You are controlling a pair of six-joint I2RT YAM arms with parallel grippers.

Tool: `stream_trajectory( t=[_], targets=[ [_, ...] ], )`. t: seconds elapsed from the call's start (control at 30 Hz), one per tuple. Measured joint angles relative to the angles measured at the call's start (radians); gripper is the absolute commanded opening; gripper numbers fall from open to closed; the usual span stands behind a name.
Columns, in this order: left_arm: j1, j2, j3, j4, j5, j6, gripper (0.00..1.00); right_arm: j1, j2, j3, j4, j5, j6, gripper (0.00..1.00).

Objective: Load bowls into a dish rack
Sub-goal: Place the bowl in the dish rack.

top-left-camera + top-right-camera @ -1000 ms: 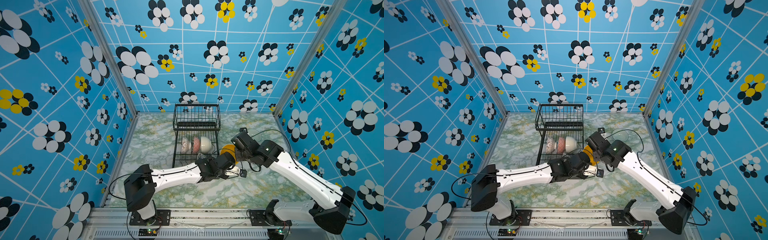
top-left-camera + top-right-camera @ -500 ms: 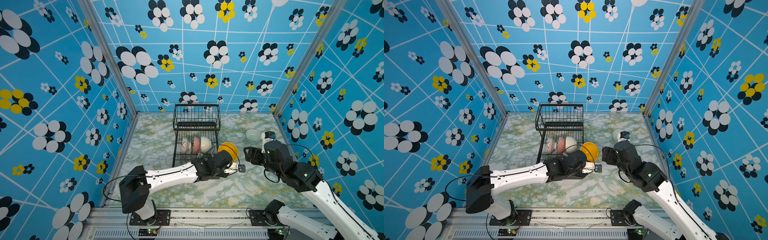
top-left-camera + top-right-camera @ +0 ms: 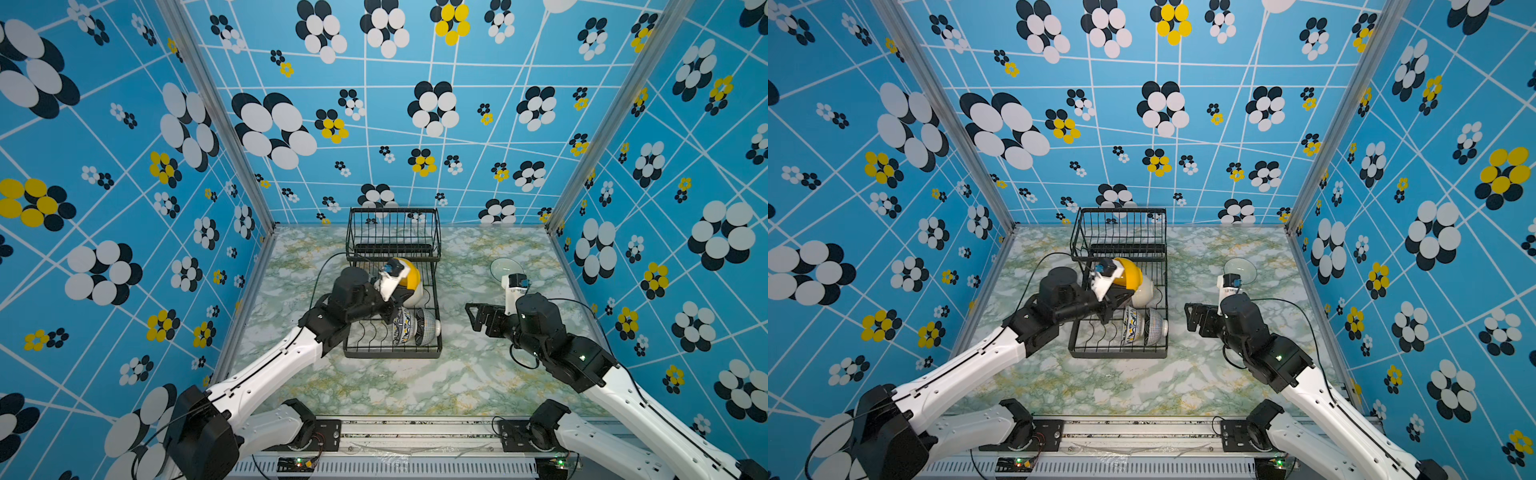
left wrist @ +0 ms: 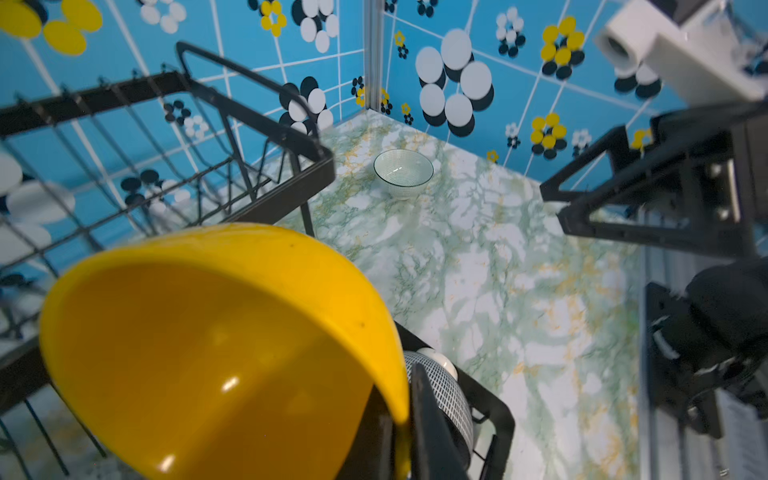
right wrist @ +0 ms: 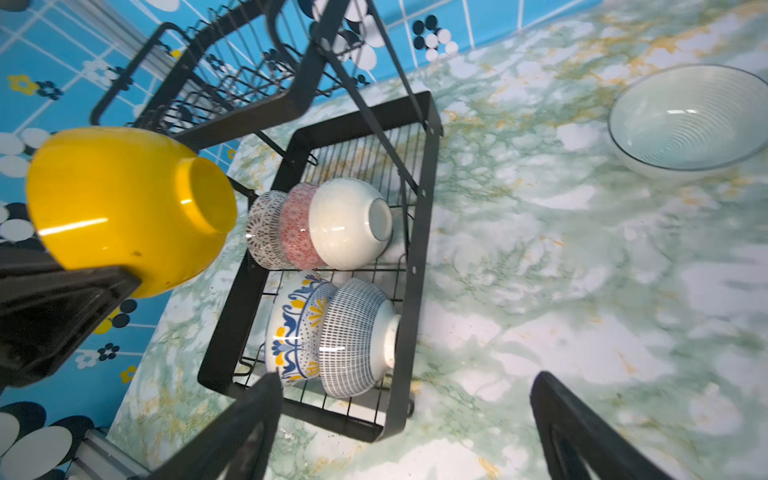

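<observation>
Yellow bowl now over rack (sideways)

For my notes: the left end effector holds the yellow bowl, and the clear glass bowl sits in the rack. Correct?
No: the clear glass bowl sits on the table, outside the rack, as the right wrist view shows. The rest holds.
</observation>
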Motion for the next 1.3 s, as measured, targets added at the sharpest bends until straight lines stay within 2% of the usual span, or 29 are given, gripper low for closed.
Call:
stream_trajectory(
  t=[0.1, 0.3, 0.5, 0.6, 0.73, 0.9, 1.1, 1.3],
  targets=[
    [0.103, -0.043, -0.097, 0.085, 0.137, -0.181, 0.00, 0.063, 0.040, -0.019, 0.100, -0.001, -0.035, 0.99],
    [0.291, -0.084, -0.240, 0.270, 0.333, -0.537, 0.00, 0.180, 0.183, -0.019, 0.296, 0.003, -0.093, 0.99],
    [0.358, -0.074, -0.324, 0.446, 0.487, -0.821, 0.00, 0.321, 0.314, -0.020, 0.437, 0.021, -0.155, 1.00],
    [0.360, -0.059, -0.343, 0.492, 0.543, -0.897, 0.00, 0.372, 0.357, -0.025, 0.489, 0.035, -0.176, 1.00],
    [0.362, -0.059, -0.344, 0.457, 0.599, -0.901, 0.00, 0.427, 0.392, -0.027, 0.537, 0.051, -0.198, 1.00],
    [0.378, -0.042, -0.336, 0.309, 0.659, -0.815, 0.00, 0.474, 0.447, -0.027, 0.580, 0.052, -0.202, 1.00],
    [0.395, -0.005, -0.306, 0.169, 0.677, -0.698, 0.00, 0.487, 0.491, -0.027, 0.627, 0.049, -0.202, 1.00],
    [0.399, 0.066, -0.296, 0.141, 0.680, -0.649, 0.00, 0.487, 0.521, -0.027, 0.645, 0.041, -0.203, 1.00]
  ],
)
